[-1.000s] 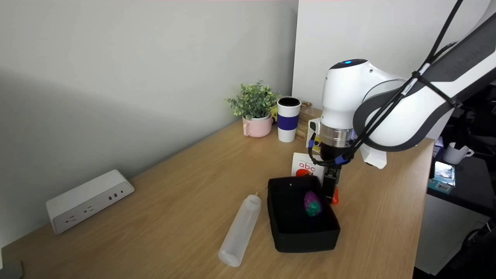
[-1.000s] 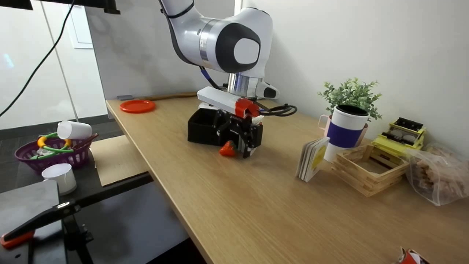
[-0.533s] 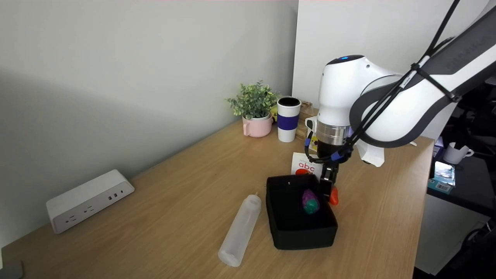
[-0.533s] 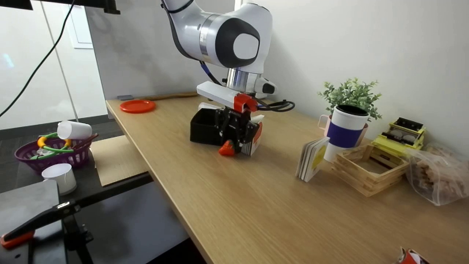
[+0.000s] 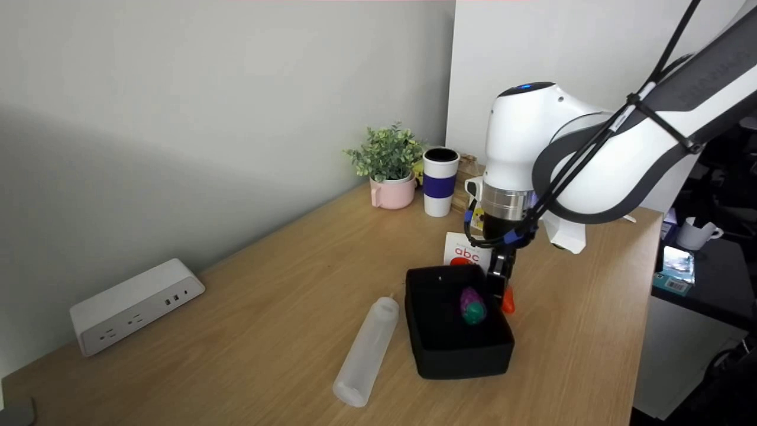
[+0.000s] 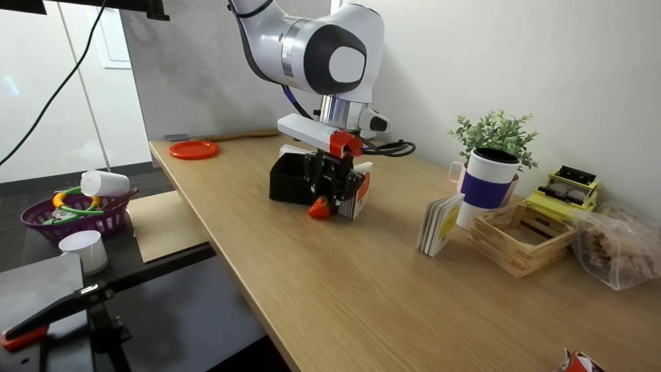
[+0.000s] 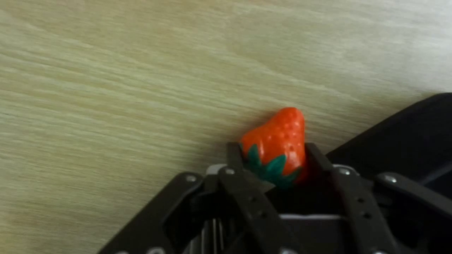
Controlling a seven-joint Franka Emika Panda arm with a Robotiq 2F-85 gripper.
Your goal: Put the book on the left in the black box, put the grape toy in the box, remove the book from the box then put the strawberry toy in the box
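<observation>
My gripper (image 7: pixel 273 150) has closed around the strawberry toy (image 7: pixel 282 135), a finger touching each side of it; its red tip points away from the palm and its green leaves lie between the fingers. In both exterior views the strawberry toy (image 6: pixel 319 208) is low at the table, right beside the black box (image 5: pixel 464 362). Inside that box lies the purple and green grape toy (image 5: pixel 472 307). A white "abc" book (image 5: pixel 466 248) stands on the table against or close to the box. Another small book (image 6: pixel 439 225) stands farther off; which is the task's book I cannot tell.
A clear squeeze bottle (image 5: pixel 366 353) lies beside the box. Toward the wall stand a white and purple tumbler (image 5: pixel 440 183), a potted plant (image 5: pixel 392 192) and a wooden crate (image 6: pixel 521 238). A red plate (image 6: pixel 194 150) sits near the table's far edge.
The fingers have come together onto the strawberry toy. The arm has shifted slightly, and the black box has slid a little with the grape toy inside.
</observation>
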